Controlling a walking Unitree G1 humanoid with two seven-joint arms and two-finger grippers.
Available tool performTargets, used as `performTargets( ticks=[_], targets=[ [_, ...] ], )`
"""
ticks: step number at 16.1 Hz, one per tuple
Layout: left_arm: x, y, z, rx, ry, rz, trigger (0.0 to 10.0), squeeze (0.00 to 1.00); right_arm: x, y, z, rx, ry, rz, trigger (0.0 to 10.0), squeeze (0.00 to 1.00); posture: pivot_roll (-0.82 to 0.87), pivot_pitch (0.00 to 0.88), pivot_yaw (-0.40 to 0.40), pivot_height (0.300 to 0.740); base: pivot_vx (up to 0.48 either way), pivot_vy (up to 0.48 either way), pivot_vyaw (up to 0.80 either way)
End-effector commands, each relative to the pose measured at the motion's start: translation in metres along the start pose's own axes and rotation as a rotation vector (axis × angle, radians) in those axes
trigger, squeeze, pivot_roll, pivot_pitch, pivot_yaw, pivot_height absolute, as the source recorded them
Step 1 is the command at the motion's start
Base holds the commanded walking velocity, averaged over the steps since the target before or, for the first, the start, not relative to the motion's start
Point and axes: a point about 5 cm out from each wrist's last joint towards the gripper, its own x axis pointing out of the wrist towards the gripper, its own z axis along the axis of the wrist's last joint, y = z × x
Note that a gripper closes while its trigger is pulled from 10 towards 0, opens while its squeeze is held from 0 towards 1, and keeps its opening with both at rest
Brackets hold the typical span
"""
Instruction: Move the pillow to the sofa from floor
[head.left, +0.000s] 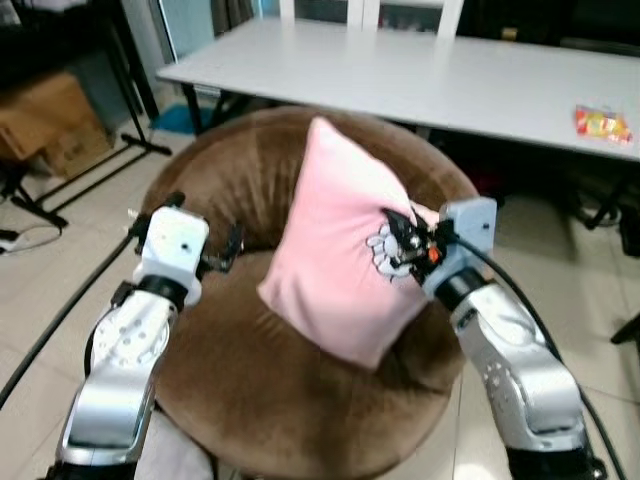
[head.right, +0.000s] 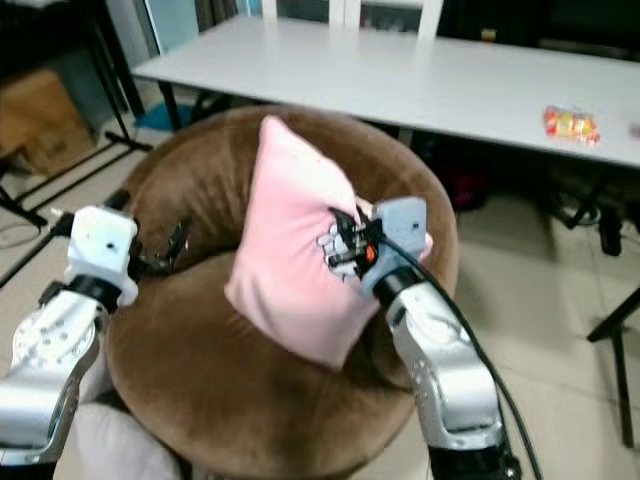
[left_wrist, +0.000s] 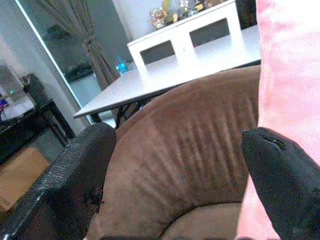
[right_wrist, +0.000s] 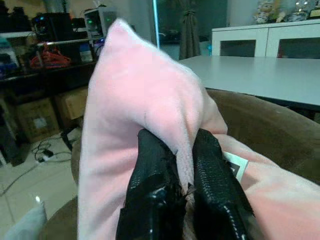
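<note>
A pink pillow (head.left: 340, 250) stands tilted on the round brown sofa (head.left: 250, 400), leaning toward its backrest. My right gripper (head.left: 405, 240) is shut on the pillow's right edge; in the right wrist view its fingers (right_wrist: 155, 185) pinch a fold of the pink fabric (right_wrist: 140, 95). My left gripper (head.left: 232, 248) hangs open over the sofa seat just left of the pillow, apart from it. In the left wrist view its fingers (left_wrist: 80, 170) stand wide apart, with the sofa back (left_wrist: 190, 150) between them and the pillow (left_wrist: 290, 75) beside one finger.
A long white table (head.left: 420, 75) stands right behind the sofa, with a red snack packet (head.left: 602, 124) at its right end. Cardboard boxes (head.left: 50, 120) and a black stand's legs (head.left: 90, 175) are at the left. Tiled floor (head.left: 60, 260) and a cable lie to the left.
</note>
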Motion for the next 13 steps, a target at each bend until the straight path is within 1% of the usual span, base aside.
performTargets(
  ticks=[1,4,5,6,8,9,10,11,13],
  targets=[
    [-0.002,-0.003,0.000,0.011,0.004,-0.003,10.0,0.00,0.002,0.004,0.011,-0.003,-0.036,0.048,10.0,0.00,-0.15,0.000,0.025,0.740,0.000,0.000,0.00],
    [-0.007,-0.001,-0.004,0.027,0.034,-0.015,10.0,0.00,0.007,0.010,0.008,0.015,0.001,0.076,10.0,0.00,-0.14,0.000,0.017,0.740,0.000,0.000,0.00],
    [-0.010,0.002,-0.007,0.041,0.052,-0.023,10.0,0.00,0.013,0.009,0.003,-0.009,0.041,0.053,10.0,0.00,-0.14,0.000,0.021,0.740,0.000,0.000,0.00],
    [-0.012,0.003,-0.009,0.050,0.066,-0.040,10.0,0.00,0.020,0.010,0.001,-0.007,0.064,0.044,10.0,0.00,-0.14,0.000,0.026,0.740,0.000,0.000,0.00],
    [-0.018,0.005,-0.014,0.078,0.105,-0.113,10.0,0.00,0.039,0.023,-0.002,0.046,0.129,0.061,10.0,0.00,-0.13,0.000,0.037,0.740,0.000,0.000,0.00],
    [-0.018,0.005,-0.014,0.078,0.105,-0.113,10.0,0.00,0.039,0.023,-0.002,0.046,0.129,0.061,10.0,0.00,-0.13,0.000,0.037,0.740,0.000,0.000,0.00],
    [-0.020,0.005,-0.017,0.088,0.123,-0.144,10.0,0.00,0.045,0.028,-0.004,0.066,0.161,0.070,10.0,0.00,-0.13,0.000,0.042,0.740,0.000,0.000,0.00],
    [-0.024,0.006,-0.020,0.104,0.145,-0.181,10.0,0.00,0.054,0.032,-0.006,0.107,0.195,0.073,10.0,0.00,-0.12,0.000,0.047,0.740,0.000,0.000,0.00],
    [-0.029,0.007,-0.022,0.119,0.175,-0.232,10.0,0.00,0.076,0.034,-0.010,0.198,0.253,0.005,10.0,0.00,-0.12,0.000,0.051,0.740,0.000,0.000,0.00]
  ],
)
